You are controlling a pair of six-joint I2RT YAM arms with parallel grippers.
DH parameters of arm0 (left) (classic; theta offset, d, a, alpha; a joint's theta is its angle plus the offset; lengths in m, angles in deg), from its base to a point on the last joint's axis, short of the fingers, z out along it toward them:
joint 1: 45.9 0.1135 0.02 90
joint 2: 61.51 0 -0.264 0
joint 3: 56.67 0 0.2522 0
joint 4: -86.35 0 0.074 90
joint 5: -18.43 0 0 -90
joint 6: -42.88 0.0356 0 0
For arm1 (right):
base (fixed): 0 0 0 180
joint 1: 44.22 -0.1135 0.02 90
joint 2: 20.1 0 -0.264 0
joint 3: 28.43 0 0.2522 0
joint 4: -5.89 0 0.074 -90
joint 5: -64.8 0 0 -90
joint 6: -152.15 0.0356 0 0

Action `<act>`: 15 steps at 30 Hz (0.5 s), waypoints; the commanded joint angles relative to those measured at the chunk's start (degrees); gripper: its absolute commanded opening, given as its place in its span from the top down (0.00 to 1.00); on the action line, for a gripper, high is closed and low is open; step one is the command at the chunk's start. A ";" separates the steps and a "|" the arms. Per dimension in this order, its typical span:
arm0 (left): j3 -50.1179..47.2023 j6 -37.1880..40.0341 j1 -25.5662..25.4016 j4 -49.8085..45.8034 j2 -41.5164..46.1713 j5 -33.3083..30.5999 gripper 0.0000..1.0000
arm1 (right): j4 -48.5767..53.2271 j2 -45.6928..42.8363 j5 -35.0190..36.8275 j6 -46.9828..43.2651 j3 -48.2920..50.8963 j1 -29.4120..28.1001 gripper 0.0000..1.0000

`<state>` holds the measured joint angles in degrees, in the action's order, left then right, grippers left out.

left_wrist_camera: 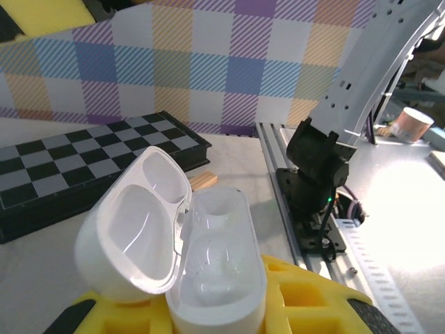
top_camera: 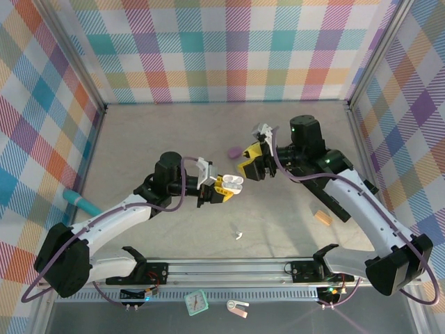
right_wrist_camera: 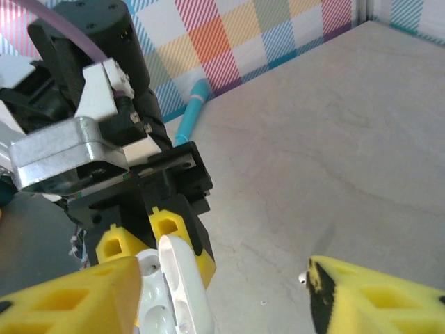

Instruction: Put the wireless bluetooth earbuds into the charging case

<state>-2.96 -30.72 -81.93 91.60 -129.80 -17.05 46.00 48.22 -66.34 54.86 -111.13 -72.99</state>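
My left gripper (top_camera: pixel 221 188) is shut on a white charging case (top_camera: pixel 233 182), held above the table's middle. In the left wrist view the case (left_wrist_camera: pixel 215 264) stands between yellow fingers (left_wrist_camera: pixel 313 299) with its lid (left_wrist_camera: pixel 135 229) swung open to the left and both wells looking empty. My right gripper (top_camera: pixel 252 165) hovers just beyond it, open. The right wrist view shows its yellow fingers (right_wrist_camera: pixel 66 296) set wide apart around the case (right_wrist_camera: pixel 177 292); a tiny white bit (right_wrist_camera: pixel 304 278) peeks beside the right finger. A white earbud (top_camera: pixel 238 235) lies on the table. A small pale purple piece (top_camera: pixel 235 151) lies behind the grippers.
A wooden block (top_camera: pixel 322 218) lies right of centre, and a teal pen (top_camera: pixel 80 202) by the left wall. A black chessboard (left_wrist_camera: pixel 76 167) lies beneath the right arm's wrist. A teal clock (top_camera: pixel 197 301) sits in front of the rail.
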 commanded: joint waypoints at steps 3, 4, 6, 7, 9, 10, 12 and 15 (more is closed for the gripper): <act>-1.48 5.81 -0.44 4.97 2.75 -3.19 0.87 | -7.37 -4.70 2.75 7.23 4.58 0.30 0.25; -1.81 5.93 -0.29 5.11 2.80 -3.51 0.87 | -8.71 -5.45 4.97 9.51 5.79 0.30 0.25; -3.79 5.30 0.40 7.20 3.07 -4.24 0.87 | -10.66 -6.97 11.86 15.97 8.56 0.64 0.24; -4.70 4.78 0.88 8.99 3.31 -4.81 0.87 | -10.79 -7.66 14.61 18.81 9.63 0.91 0.24; -7.33 1.81 2.60 13.99 3.32 -5.86 0.88 | -10.96 -9.45 19.82 25.80 12.62 1.75 0.25; -8.68 0.32 3.59 16.94 3.29 -6.30 0.89 | -11.14 -10.42 20.80 28.76 14.44 2.05 0.26; -10.99 -2.07 5.28 22.80 3.20 -7.62 0.89 | -10.01 -11.97 22.78 33.27 17.65 2.14 0.27; -13.40 -3.77 7.01 28.67 3.10 -9.14 0.90 | -7.31 -12.71 23.06 39.37 22.07 2.13 0.31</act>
<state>-14.94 -31.96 -76.32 108.73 -127.48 -24.74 37.47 36.42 -46.83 83.72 -91.99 -70.83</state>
